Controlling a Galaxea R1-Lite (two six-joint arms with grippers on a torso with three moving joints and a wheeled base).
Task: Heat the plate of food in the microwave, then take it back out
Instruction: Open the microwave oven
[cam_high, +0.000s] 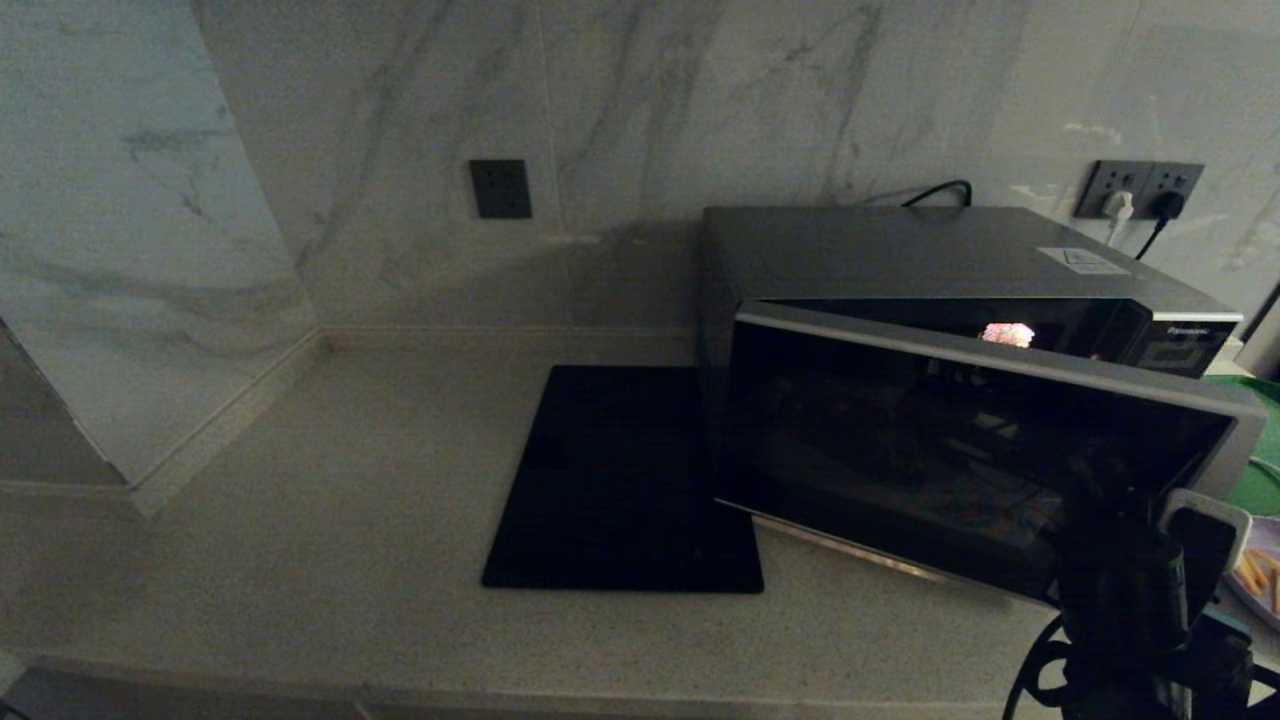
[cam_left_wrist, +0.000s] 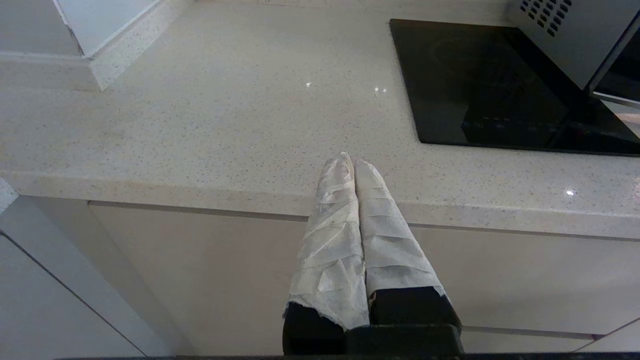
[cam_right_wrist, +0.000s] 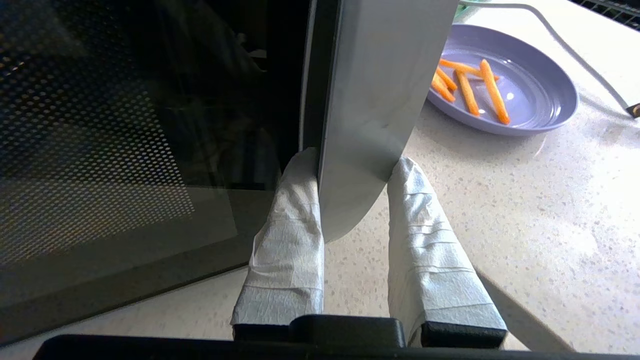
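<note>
The silver-grey microwave (cam_high: 950, 260) stands at the back right of the counter, its dark glass door (cam_high: 950, 450) swung partly open and a light glowing inside. My right gripper (cam_right_wrist: 354, 164) is shut on the door's free edge (cam_right_wrist: 380, 90), one wrapped finger on the outer glass side and one past the silver trim, on the inner side. It shows in the head view at the lower right (cam_high: 1200, 545). The lilac plate (cam_right_wrist: 530, 95) with several orange fries (cam_right_wrist: 470, 90) sits on the counter just beyond the door, at the far right edge in the head view (cam_high: 1262, 580). My left gripper (cam_left_wrist: 354, 161) is shut and empty at the counter's front edge.
A flat black glass cooktop (cam_high: 625, 480) lies left of the microwave. A green tray (cam_high: 1262, 450) lies behind the plate. Marble walls close off the back and left, with wall sockets (cam_high: 1140, 190) and a cable behind the microwave.
</note>
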